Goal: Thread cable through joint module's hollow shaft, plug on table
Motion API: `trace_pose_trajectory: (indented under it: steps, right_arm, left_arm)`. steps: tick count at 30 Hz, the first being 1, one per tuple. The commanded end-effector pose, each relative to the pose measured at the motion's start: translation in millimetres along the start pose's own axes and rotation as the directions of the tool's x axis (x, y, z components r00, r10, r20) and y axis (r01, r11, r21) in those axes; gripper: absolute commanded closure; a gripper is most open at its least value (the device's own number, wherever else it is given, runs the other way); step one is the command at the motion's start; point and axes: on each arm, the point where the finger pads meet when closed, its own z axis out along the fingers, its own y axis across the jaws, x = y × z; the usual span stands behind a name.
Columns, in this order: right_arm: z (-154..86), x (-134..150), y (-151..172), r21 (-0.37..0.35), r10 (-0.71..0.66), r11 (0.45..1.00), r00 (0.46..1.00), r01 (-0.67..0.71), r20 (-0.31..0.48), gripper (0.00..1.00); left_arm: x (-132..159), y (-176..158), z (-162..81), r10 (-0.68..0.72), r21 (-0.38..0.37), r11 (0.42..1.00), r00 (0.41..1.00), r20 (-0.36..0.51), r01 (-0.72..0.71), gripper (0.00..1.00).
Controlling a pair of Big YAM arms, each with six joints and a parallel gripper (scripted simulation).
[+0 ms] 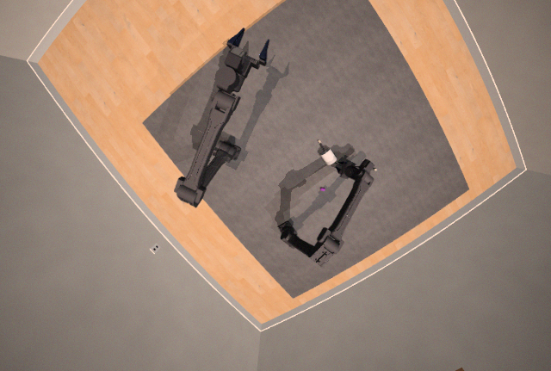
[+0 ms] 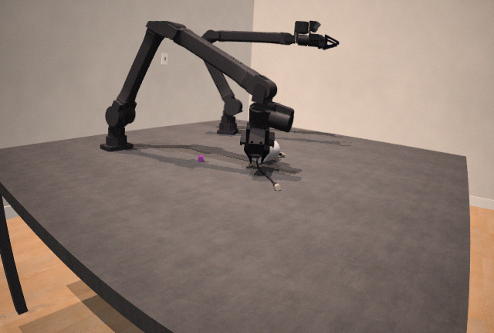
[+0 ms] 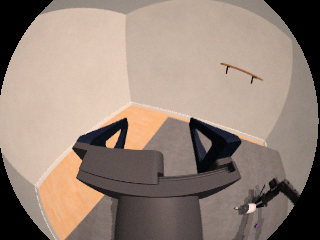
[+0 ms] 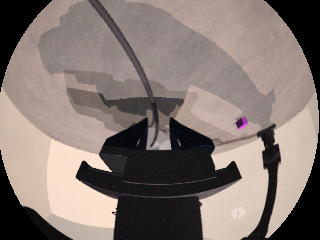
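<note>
The white joint module point(image 1: 329, 156) lies on the grey table top, and it also shows in the exterior view point(image 2: 272, 151) just behind my right gripper. A thin dark cable point(image 2: 264, 173) runs from the module to a pale end point(image 2: 276, 187) resting on the table. A small connector with a narrow tip point(image 1: 319, 142) sticks out past the module's other end. My right gripper point(image 2: 255, 160) points down at the table beside the module. Its fingers stand slightly apart with the cable point(image 4: 127, 47) running between them. My left gripper point(image 1: 251, 46) is open, empty and raised high, far from the module.
A small purple cube point(image 1: 322, 189) lies on the table between the right arm's base and the module; it also shows in the exterior view point(image 2: 201, 158). The two arm bases stand at one side of the table.
</note>
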Motion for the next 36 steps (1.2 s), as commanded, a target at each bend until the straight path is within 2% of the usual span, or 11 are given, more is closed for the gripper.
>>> trace_pose_trajectory:
  steps: [1,4,5,6,31,32,36]
  right_arm:
    - [-19.7,-11.3,15.6,-0.029,-0.039,0.999,0.999,0.039,0.014,0.68]
    - [-20.8,-13.0,15.6,-0.028,-0.043,0.999,0.999,0.043,0.015,0.68]
    - [-30.3,2.9,20.4,-0.045,-0.070,0.996,0.997,0.071,0.019,0.68]
    - [-31.1,11.8,23.1,-0.045,-0.086,0.995,0.996,0.087,0.021,1.00]
    - [-35.5,-0.8,26.1,-0.072,-0.050,0.996,0.998,0.052,0.029,1.00]
    - [-31.6,8.2,29.2,-0.070,-0.066,0.995,0.997,0.068,0.029,1.00]
    - [-17.6,13.4,16.9,-0.040,-0.057,0.998,0.998,0.058,0.016,1.00]
  left_arm:
    - [-11.9,1.3,3.1,-0.002,-0.003,1.000,1.000,0.026,0.003,0.04]
    - [-11.9,1.3,3.1,-0.002,-0.003,1.000,1.000,0.026,0.003,0.04]
    - [-11.9,1.3,3.1,-0.002,-0.003,1.000,1.000,0.026,0.003,0.04]
    - [-11.9,1.3,3.1,-0.002,-0.003,1.000,1.000,0.026,0.003,0.04]
    - [-11.9,1.3,3.1,-0.002,-0.003,1.000,1.000,0.026,0.003,0.04]
    - [-11.9,1.3,3.1,-0.002,-0.003,1.000,1.000,0.026,0.003,0.04]
    - [-11.9,1.3,3.1,-0.002,-0.003,1.000,1.000,0.026,0.003,0.04]
